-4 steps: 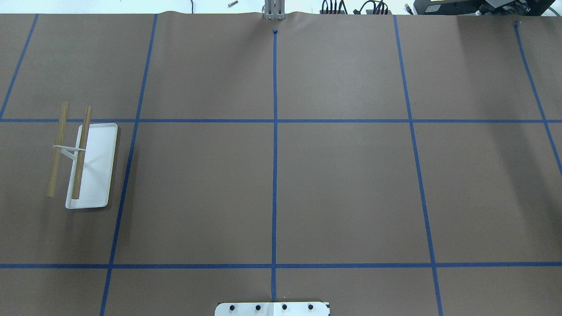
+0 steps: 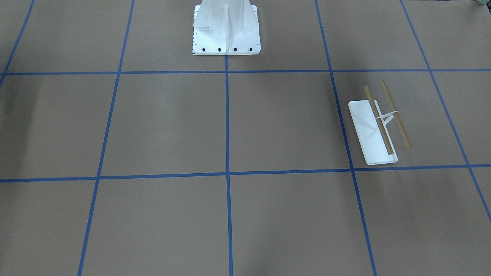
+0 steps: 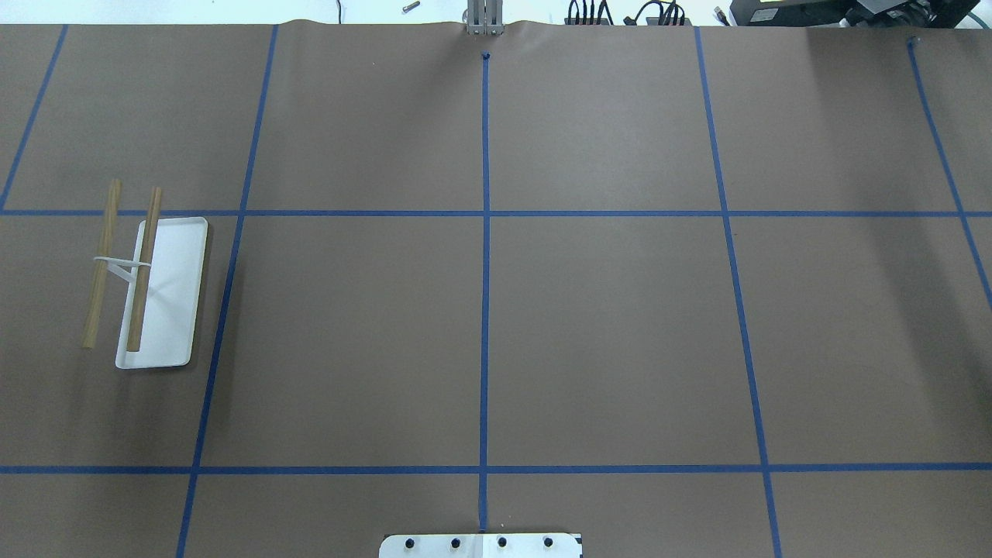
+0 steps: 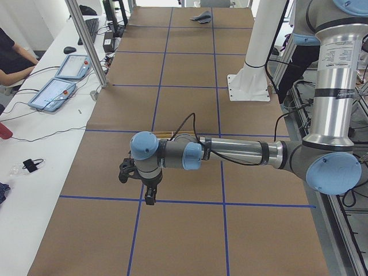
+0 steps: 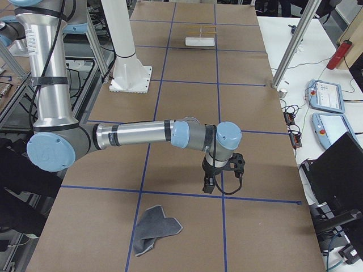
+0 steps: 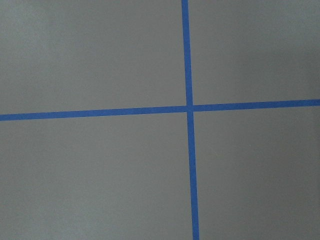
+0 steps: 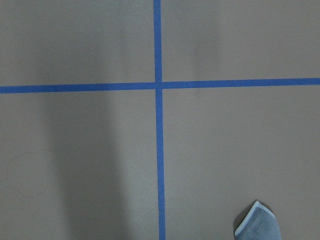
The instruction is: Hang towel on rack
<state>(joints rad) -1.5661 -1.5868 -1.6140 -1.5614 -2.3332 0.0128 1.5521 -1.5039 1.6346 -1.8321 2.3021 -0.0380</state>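
Both jaw openings untellable | right gripper (image 5: 210, 186) hovering near crumpled dark grey cloth towel (image 5: 156, 229), apart | left gripper (image 4: 149, 198) hovering over bare table, away from white-tray wooden-rod rack (image 3: 174, 294)

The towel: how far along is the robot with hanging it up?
Nothing looks done: the towel lies crumpled on the table, the rack stands bare. In hand: the right end effector hangs over the table near it. Remaining: grasp, carry, drape over a rod.
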